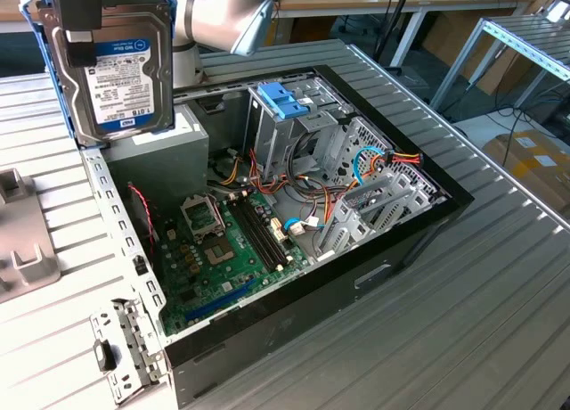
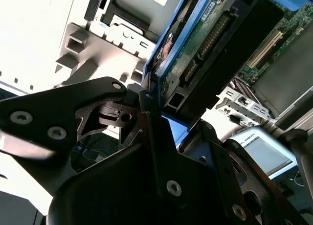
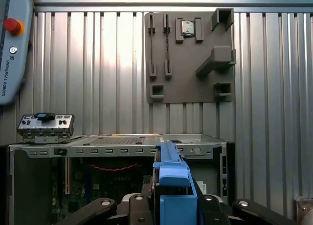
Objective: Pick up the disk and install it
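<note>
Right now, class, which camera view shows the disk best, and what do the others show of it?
The exterior view: the disk shows its labelled face, upright near the computer case. The second wrist view shows its circuit-board underside and connector; the first wrist view shows it edge-on, a blue rail.

**Blue and grey between black fingers**

The disk (image 1: 111, 67) clamped between the black fingers (image 2: 151, 132) is grey metal with a white-and-blue label and light-blue side rails. Below the fingers, the motherboard (image 1: 191, 281) is green, the case (image 1: 356, 285) has black walls and the cage tab (image 1: 283, 98) is blue. The table (image 1: 481, 321) is silver-grey, ribbed in parallel lines.
</note>
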`<state>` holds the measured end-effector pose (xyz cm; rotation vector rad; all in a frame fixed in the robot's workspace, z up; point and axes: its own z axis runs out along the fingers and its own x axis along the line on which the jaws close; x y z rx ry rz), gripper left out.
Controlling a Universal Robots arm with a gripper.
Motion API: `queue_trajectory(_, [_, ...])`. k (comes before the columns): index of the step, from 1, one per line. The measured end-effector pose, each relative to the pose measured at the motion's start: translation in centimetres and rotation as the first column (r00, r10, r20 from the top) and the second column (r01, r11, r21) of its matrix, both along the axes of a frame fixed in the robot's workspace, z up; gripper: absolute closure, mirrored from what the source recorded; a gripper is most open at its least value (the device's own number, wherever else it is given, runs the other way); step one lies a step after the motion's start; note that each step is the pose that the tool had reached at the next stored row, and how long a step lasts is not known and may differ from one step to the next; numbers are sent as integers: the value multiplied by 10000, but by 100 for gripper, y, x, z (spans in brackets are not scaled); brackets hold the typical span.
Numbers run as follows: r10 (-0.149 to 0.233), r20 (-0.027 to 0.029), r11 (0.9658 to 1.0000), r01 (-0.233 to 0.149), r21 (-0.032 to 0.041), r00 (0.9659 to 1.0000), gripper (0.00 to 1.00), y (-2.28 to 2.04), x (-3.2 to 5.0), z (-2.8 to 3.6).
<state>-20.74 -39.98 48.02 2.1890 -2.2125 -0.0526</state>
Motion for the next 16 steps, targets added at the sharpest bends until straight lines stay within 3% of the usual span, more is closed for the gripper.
queue_trajectory(16, [0,1,10000,0,-5,10000,63,0,116,-4])
